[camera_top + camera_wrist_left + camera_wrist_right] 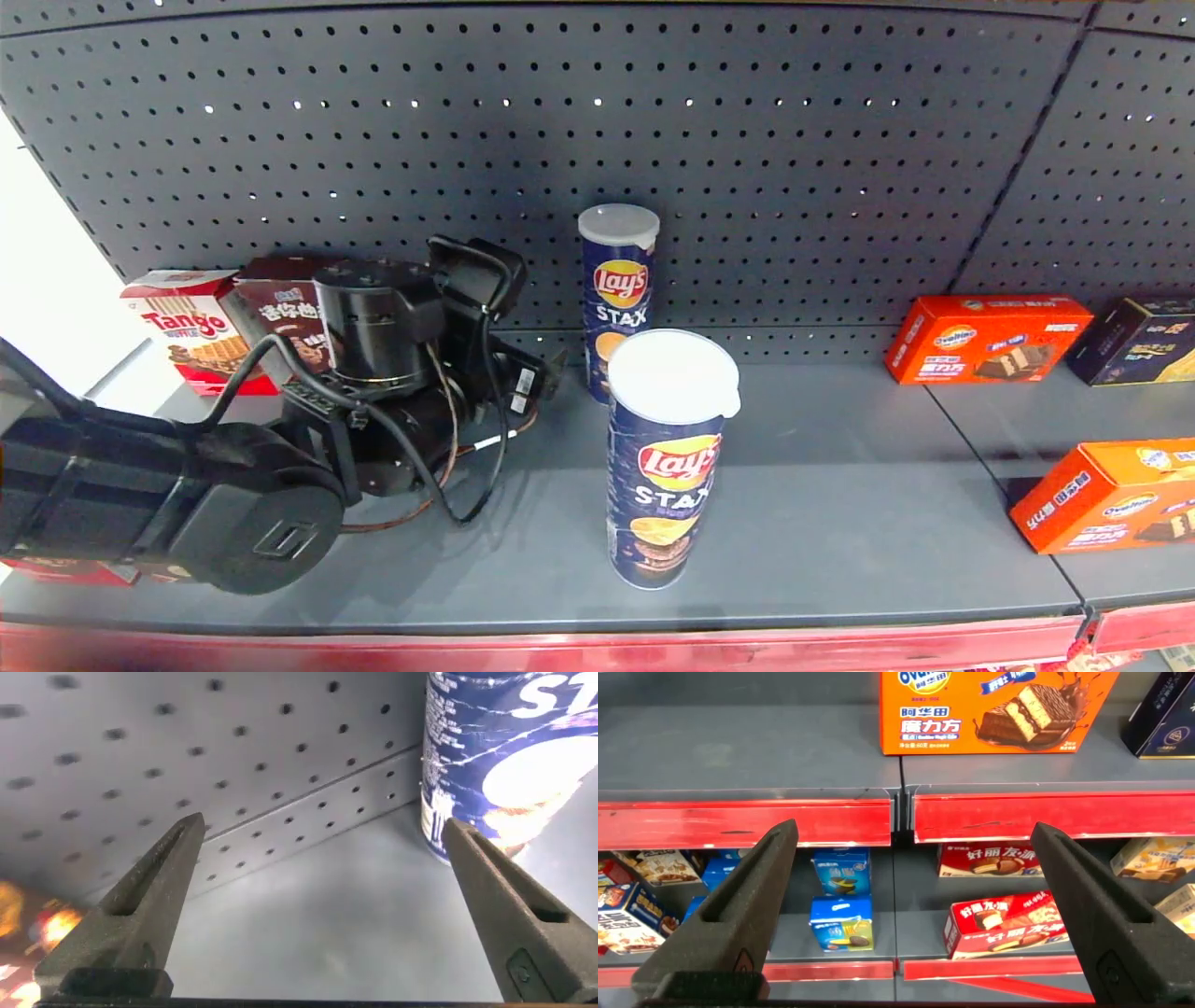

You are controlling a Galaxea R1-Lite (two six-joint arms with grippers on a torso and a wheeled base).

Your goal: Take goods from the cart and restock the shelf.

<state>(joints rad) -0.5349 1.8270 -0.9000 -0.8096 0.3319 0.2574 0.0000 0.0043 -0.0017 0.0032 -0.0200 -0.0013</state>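
Two tall dark-blue chip cans with white lids stand upright on the grey shelf [840, 504]. One can [617, 299] is at the back by the pegboard wall, the other [665, 457] nearer the front edge. My left arm [392, 373] lies low over the shelf, left of both cans and pointing toward the back can. The left gripper [322, 826] is open and holds nothing; the back can [495, 756] stands just beyond one finger. The right gripper [913, 831] is open and empty, facing the lower shelves.
A wafer box [187, 327] and a brown box [280, 308] sit behind my left arm. Orange boxes [985, 338] [1111, 495] and a dark box [1144, 341] are on the right. Below, blue packs [842, 896] and red boxes [999, 924] fill lower shelves.
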